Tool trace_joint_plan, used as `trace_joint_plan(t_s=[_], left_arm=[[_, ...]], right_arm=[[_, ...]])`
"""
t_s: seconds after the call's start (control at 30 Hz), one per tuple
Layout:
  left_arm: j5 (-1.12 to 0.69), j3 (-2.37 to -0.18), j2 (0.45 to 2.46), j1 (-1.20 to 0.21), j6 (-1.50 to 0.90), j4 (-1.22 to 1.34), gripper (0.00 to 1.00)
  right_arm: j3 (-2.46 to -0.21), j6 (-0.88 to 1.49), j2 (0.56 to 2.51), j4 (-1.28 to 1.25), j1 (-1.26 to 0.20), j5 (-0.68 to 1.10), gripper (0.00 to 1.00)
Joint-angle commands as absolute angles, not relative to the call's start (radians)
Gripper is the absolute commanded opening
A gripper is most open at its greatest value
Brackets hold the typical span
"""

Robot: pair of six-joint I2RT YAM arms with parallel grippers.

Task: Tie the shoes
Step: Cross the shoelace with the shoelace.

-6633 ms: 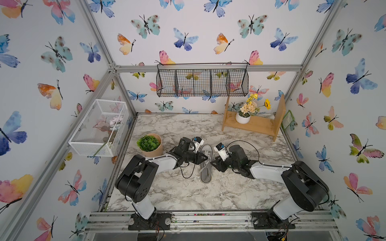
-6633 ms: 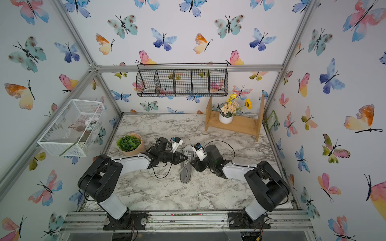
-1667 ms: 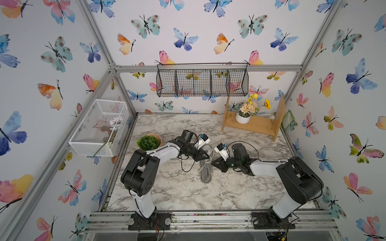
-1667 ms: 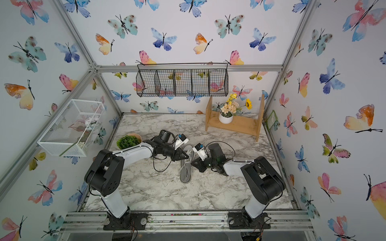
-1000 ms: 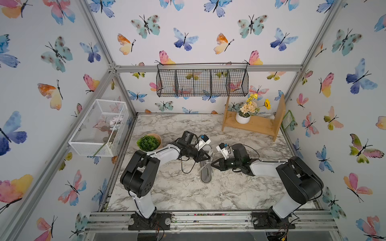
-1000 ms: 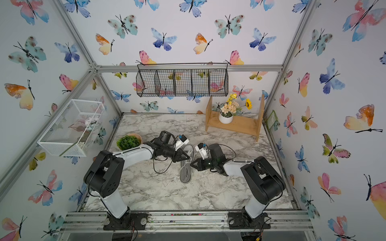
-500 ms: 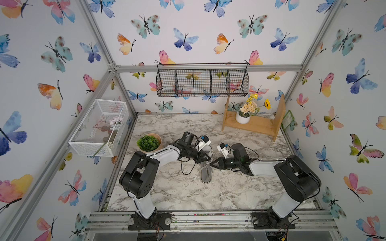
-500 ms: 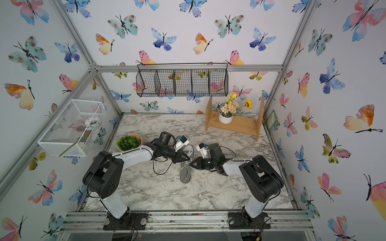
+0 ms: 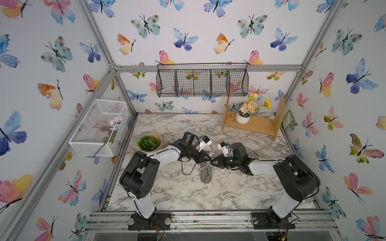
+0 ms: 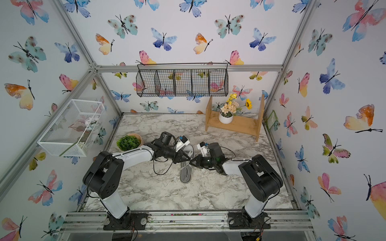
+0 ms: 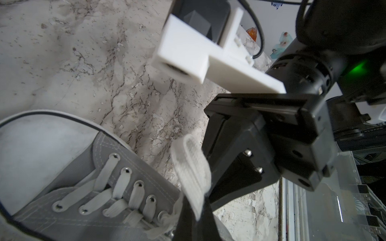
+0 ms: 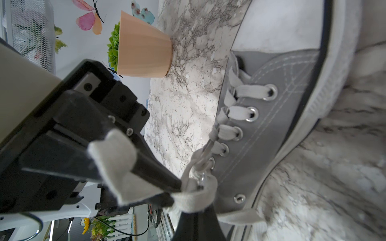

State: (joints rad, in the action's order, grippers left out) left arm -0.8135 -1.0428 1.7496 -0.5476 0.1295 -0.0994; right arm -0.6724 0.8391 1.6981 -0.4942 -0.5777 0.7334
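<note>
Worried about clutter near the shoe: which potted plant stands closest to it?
The green leafy plant in the tan pot, beside the left arm; the flowers in the white pot sit farther back on the wooden shelf.

Potted succulent [image 9: 148, 143], wooden shelf [image 9: 253, 124] with flower vase [image 9: 242, 119], wire basket [image 9: 202, 83], mesh box [image 9: 98, 128]

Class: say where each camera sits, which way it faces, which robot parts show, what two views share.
Top views: high in front, looking down at the table; both arms.
Left wrist: on left arm, facing the shoe and its eyelets; right claw shows.
Right wrist: on right arm, facing the shoe's side; left claw shows.
Shared: both wrist views show the lace.
</note>
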Motion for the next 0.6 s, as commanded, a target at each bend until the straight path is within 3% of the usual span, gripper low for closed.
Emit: trace_joint_plan(t_s=[0.0, 0.37, 0.57], left_arm=[[-0.831, -1.037, 1.723, -0.555, 0.123, -0.087, 0.00], [-0.824, -1.035, 1.723, -0.555, 0.114, -0.087, 0.00], [-0.818, -1.035, 1.733, -0.555, 0.088, -0.068, 0.00]], right_arm=[[-0.691, 0.874, 1.718, -0.524, -0.586, 0.694, 0.02], [-0.715, 0.934, 1.724, -0.554, -0.595, 0.602, 0.02], [-0.697, 0.950, 1.723, -0.587, -0.606, 0.556, 0.09]])
